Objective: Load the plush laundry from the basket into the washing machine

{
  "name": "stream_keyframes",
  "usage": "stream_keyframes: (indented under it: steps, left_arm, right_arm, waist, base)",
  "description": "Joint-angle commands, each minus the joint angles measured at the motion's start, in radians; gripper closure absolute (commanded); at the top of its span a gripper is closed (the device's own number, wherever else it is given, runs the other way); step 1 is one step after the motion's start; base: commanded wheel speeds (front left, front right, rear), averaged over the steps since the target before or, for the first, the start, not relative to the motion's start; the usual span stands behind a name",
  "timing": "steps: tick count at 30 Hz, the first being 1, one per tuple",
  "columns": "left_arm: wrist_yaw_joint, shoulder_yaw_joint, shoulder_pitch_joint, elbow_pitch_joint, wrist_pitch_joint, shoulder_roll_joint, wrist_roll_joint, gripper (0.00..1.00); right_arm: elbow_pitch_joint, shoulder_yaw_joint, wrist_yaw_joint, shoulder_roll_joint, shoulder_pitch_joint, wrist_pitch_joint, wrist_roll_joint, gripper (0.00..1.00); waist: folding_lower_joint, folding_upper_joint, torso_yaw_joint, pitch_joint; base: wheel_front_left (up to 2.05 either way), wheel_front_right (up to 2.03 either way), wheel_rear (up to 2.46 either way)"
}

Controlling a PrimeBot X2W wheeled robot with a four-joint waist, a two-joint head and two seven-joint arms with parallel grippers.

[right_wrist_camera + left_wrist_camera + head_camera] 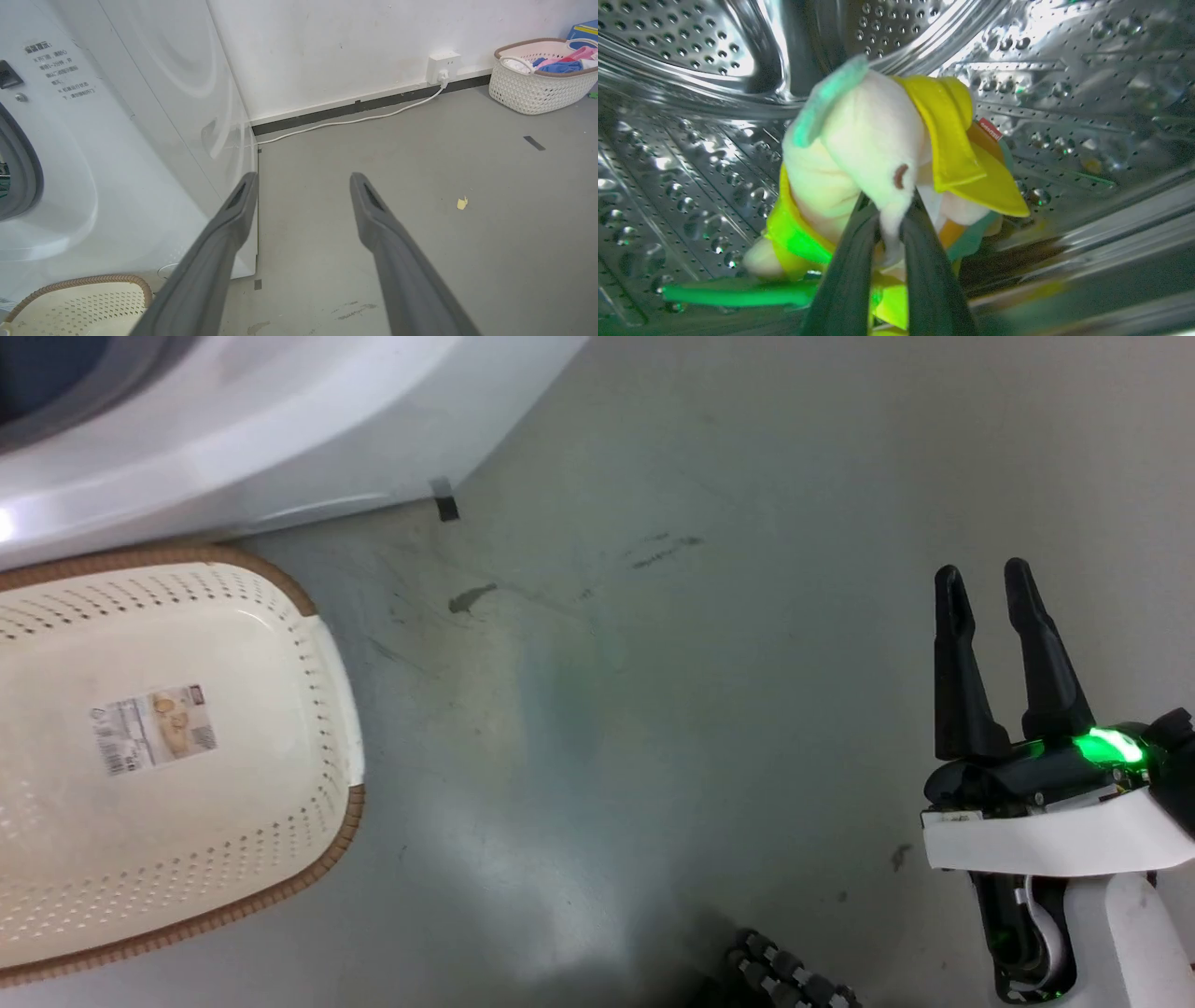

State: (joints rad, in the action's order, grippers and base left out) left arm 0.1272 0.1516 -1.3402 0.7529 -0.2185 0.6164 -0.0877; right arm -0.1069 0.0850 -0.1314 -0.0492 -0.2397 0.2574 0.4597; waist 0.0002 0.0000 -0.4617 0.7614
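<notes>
The left gripper (889, 212) pinches the plush toy (873, 135) by a fold of its pale head, inside the steel drum (686, 154) of the washing machine (243, 439). The right gripper (982, 574) is spread wide above the grey floor (653, 709). The basket (329, 709) stands just beside the machine.

The basket (322, 709) is cut off at left; its sticker (154, 728) print unreadable.
</notes>
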Motion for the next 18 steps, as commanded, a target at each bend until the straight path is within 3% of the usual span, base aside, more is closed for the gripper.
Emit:
stream_keyframes:
  steps: [1,8,9,10,16,18]
  left_arm:
    - [0.003,0.005,-0.022,0.024,-0.006,0.008,0.006,1.0]
    - [0.003,0.03,-0.033,0.11,0.027,0.0,-0.001,1.0]
    - [0.003,0.034,-0.031,0.12,0.036,-0.006,-0.004,0.63]
    - [0.003,0.038,-0.028,0.129,0.046,-0.012,-0.009,0.0]
    - [0.003,0.053,0.016,0.185,0.123,-0.064,-0.044,0.0]
    - [0.003,0.065,0.059,0.207,0.187,-0.105,-0.068,0.0]
  right_arm:
    - [0.001,0.001,0.001,-0.001,-0.017,0.004,0.007,0.0]
    - [0.005,-0.013,0.001,-0.001,-0.022,0.004,-0.009,0.0]
    - [0.005,-0.015,0.001,-0.001,-0.024,0.004,-0.015,0.0]
    - [0.005,-0.018,0.001,-0.001,-0.025,0.004,-0.02,0.0]
    - [0.004,-0.04,0.001,-0.001,-0.024,0.004,-0.061,0.0]
    - [0.006,-0.055,0.001,-0.001,-0.009,0.004,-0.092,0.0]
  waist:
    - [-0.0002,0.0,-0.003,0.007]
    - [-0.0002,0.0,0.022,-0.007]
    - [-0.0002,0.0,0.028,-0.014]
    - [-0.0002,0.0,0.035,-0.02]
    - [-0.0002,0.0,0.09,-0.098]
    - [-0.0002,0.0,0.131,-0.163]
  base:
    - [0.0,0.0,0.0]
    - [0.0,0.0,0.0]
    - [0.0,0.0,0.0]
    - [0.0,0.0,0.0]
    - [0.0,0.0,0.0]
    - [0.0,0.0,0.0]
